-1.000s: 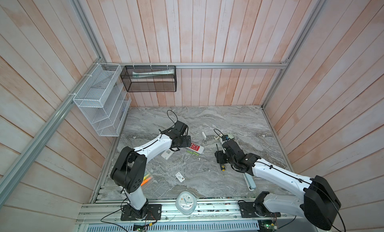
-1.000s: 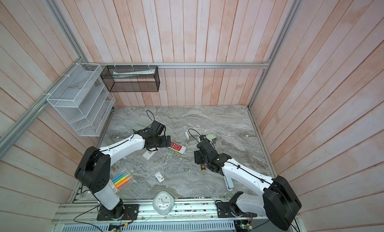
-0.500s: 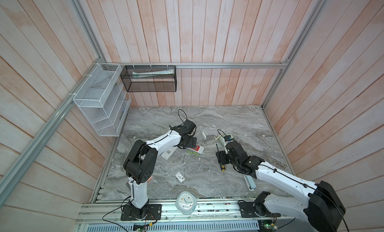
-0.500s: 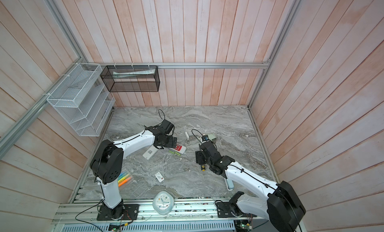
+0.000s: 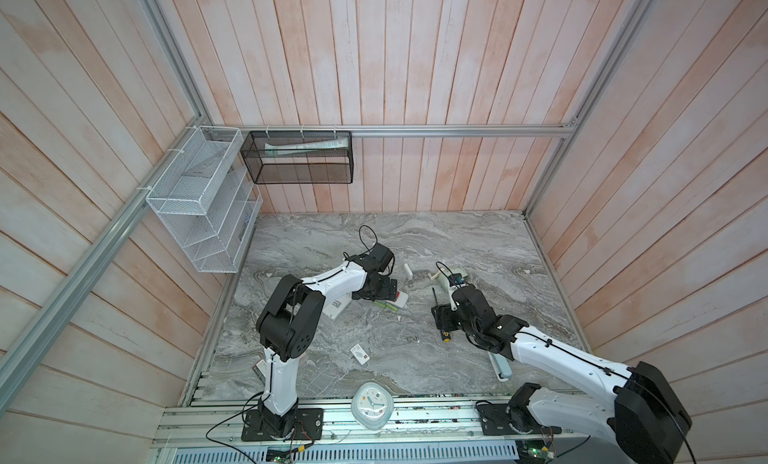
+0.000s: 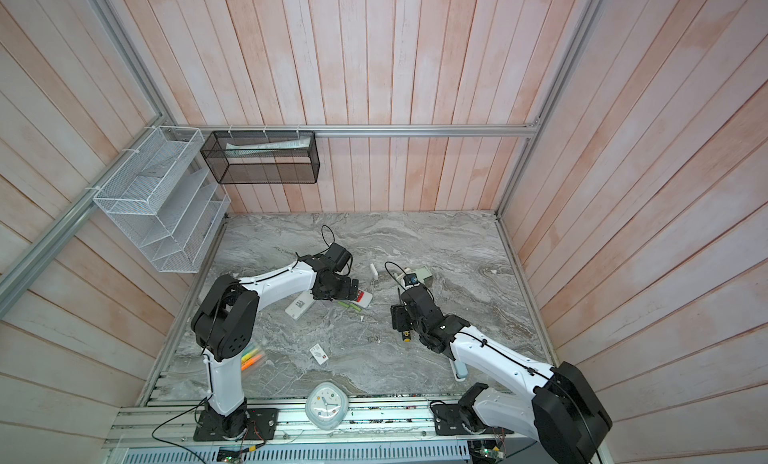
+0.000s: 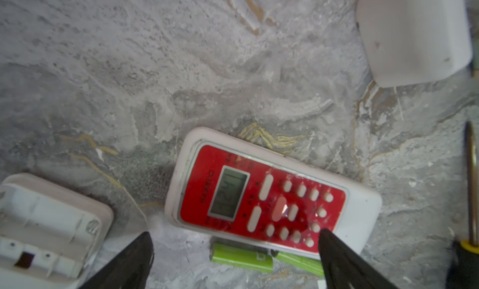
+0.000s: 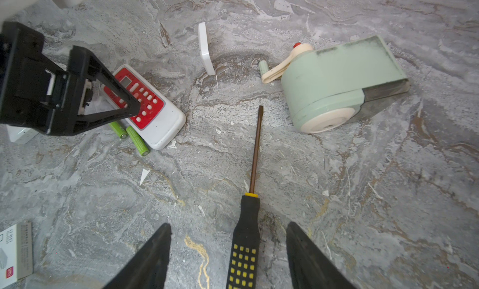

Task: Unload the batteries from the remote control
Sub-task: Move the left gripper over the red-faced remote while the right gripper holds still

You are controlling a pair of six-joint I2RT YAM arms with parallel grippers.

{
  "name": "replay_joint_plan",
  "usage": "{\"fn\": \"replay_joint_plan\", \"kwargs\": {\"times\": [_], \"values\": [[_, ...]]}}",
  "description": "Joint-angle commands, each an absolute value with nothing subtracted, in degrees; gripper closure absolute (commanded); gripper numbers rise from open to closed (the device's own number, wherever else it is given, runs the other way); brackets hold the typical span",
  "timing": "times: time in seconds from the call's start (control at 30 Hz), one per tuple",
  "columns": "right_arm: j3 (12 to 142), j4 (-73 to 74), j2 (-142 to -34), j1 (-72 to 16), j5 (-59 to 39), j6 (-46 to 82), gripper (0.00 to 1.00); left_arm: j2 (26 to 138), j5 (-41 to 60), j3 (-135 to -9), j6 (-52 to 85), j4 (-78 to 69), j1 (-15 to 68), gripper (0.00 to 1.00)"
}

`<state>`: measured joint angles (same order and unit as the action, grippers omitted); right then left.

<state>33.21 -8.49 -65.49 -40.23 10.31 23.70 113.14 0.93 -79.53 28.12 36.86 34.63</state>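
Observation:
The remote control (image 7: 272, 197) is white with a red button face and lies face up on the marble. Two lime green batteries (image 7: 241, 256) lie end to end against its long edge, also seen in the right wrist view (image 8: 137, 141) and in a top view (image 5: 386, 306). My left gripper (image 7: 235, 232) hangs open just above them, its fingers either side of the batteries and the remote's edge, holding nothing. My right gripper (image 8: 228, 223) is open astride the handle of a black-and-yellow screwdriver (image 8: 255, 150) that lies on the table untouched.
A white casing (image 7: 44, 223) with an open, empty battery bay lies beside the left gripper. A small white cover (image 8: 206, 49) and a mint pencil sharpener (image 8: 342, 85) sit beyond the screwdriver. A clock (image 5: 372, 405) and a small box (image 5: 359, 353) lie near the front.
My left gripper has swung to the right, from the remote's left end to over the remote and batteries. My right gripper has opened a little wider around the screwdriver handle.

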Motion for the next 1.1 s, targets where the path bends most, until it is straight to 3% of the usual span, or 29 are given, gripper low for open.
{"fn": "replay_joint_plan", "kwargs": {"times": [0.0,0.63,1.07], "values": [[32.35,-6.84,-66.08,-39.90,9.30,23.12,0.29,113.73,1.91,-80.68,29.40,35.77,35.06,0.00],[32.21,-5.59,-67.68,-39.90,8.70,23.14,0.29,119.34,5.82,-88.06,28.78,34.12,35.16,0.00],[31.59,-4.68,-67.85,-39.90,7.98,23.39,0.29,124.61,-3.56,-94.53,30.35,42.63,37.17,0.00]]}}
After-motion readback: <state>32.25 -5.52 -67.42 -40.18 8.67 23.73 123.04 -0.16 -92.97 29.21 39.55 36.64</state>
